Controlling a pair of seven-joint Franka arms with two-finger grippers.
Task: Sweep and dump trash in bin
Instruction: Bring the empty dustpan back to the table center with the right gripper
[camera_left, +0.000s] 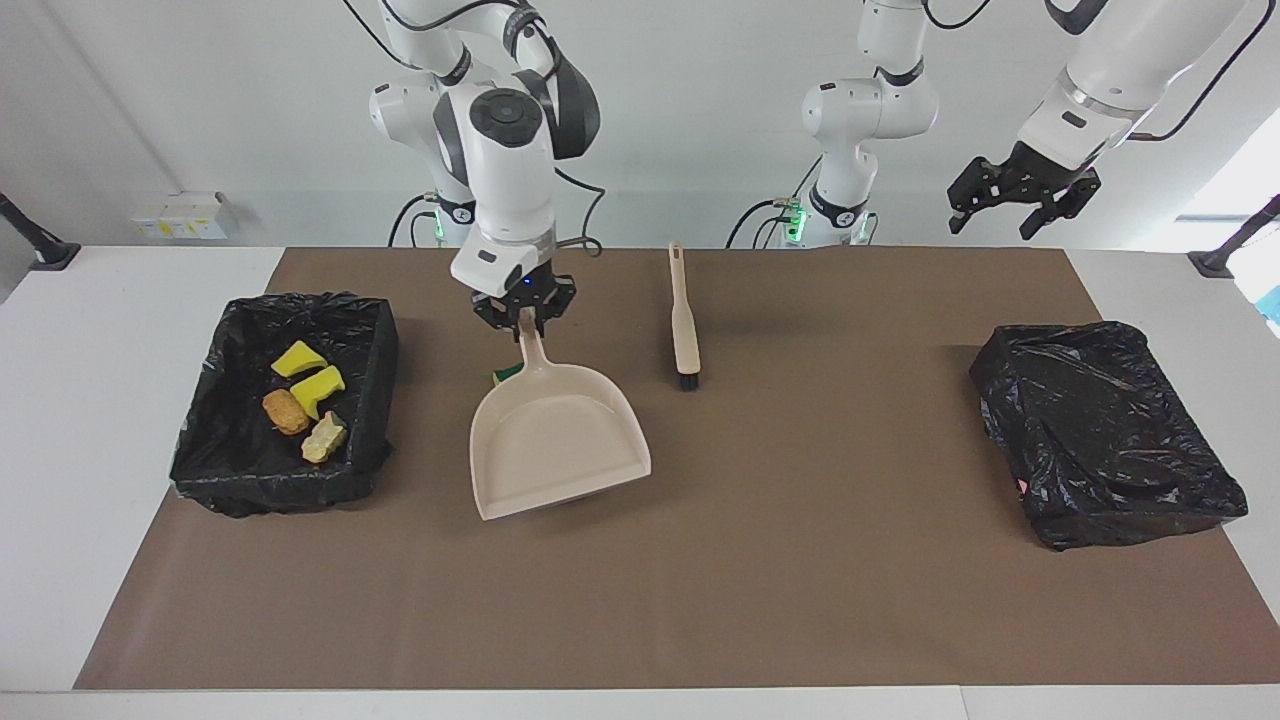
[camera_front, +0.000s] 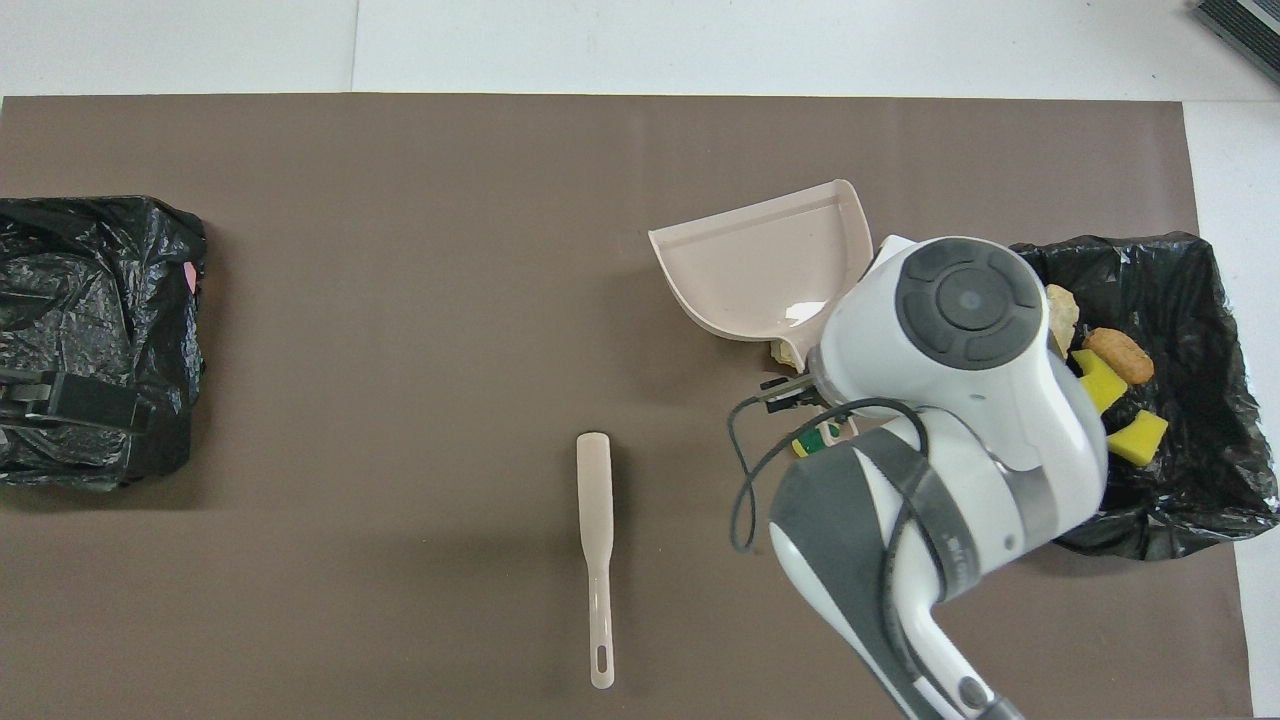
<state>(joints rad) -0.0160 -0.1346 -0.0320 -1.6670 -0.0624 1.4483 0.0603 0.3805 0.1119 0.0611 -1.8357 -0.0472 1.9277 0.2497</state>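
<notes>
Brown matting (camera_left: 700, 600) covers a white bench under a plain pale wall. Nearest the robots lies the brush (camera_left: 684, 320), untouched, handle toward them. Beside it the right gripper (camera_left: 522, 312) hangs over the mat, and a green-topped sponge (camera_left: 503, 377) peeks out just below it. Farther out, the dustpan (camera_left: 555, 440) slants down, its lip well above the mat, past the spot where only a sliver of a tan chunk (camera_front: 785, 350) shows by the handle. At the right arm's end, the bin (camera_left: 290, 490) already contains two yellow sponge pieces (camera_left: 317, 388), an orange-brown lump (camera_left: 285, 410) and another tan chunk (camera_left: 324, 438).

The risk, as I judge it: lowering the pan here could pin the loose scraps or nudge them away rather than line up beside them, and the sponge sits at the handle end, outside any scoop.

The right jaws are clamped narrow on the dustpan's handle. The left gripper (camera_left: 1010, 195) waits raised at its own end, jaws spread wide and empty.
</notes>
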